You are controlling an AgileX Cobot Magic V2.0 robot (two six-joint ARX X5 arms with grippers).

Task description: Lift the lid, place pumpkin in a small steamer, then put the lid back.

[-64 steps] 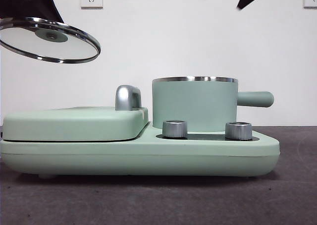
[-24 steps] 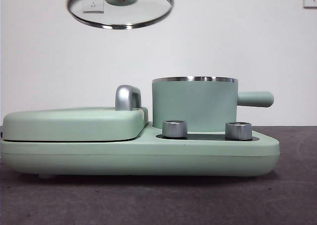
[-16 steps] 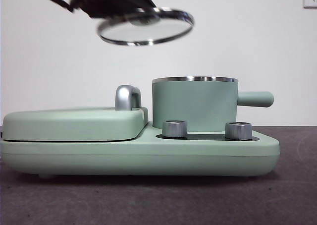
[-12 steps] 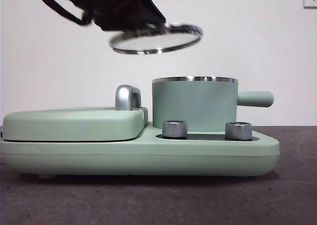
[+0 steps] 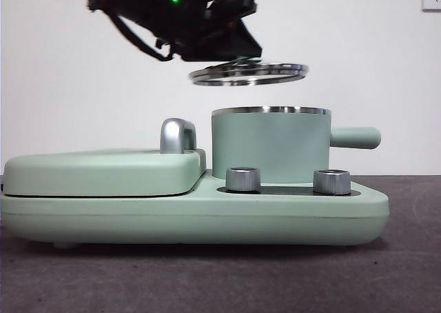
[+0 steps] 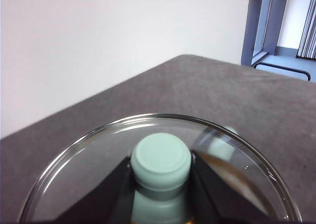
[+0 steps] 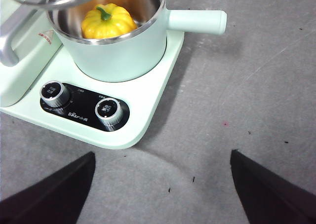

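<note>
The round clear glass lid with a shiny steel rim [image 5: 248, 72] hangs nearly level in the air just above the cylindrical mint-green small steamer [image 5: 270, 145], apart from its steel rim and set a little toward the griddle side. The lid's small mint-green knob [image 6: 160, 160] sits squarely between the 2 black fingers [image 6: 106, 194] of the left gripper [image 6: 160, 184], which pinch it from either side; in the front view that gripper [image 5: 231, 47] reaches in from the upper corner, dark and bulky, directly over the lid.

Inside the open steamer, the small glossy yellow-orange ribbed pumpkin with a short green stem [image 7: 108, 20] rests on the steel floor, stem up. The steamer's stubby side handle [image 7: 196, 21] points away from the flat mint-green griddle cover [image 5: 103, 172] with its chrome handle [image 5: 177, 135] alongside. 2 silver dials [image 7: 109, 110] sit on a black panel on the mint-green base [image 5: 193, 220], just in front of the steamer.

The right gripper [image 7: 160, 194] hovers over the grey counter [image 7: 256, 100] well clear of the appliance, its fingers spread wide and holding nothing.
</note>
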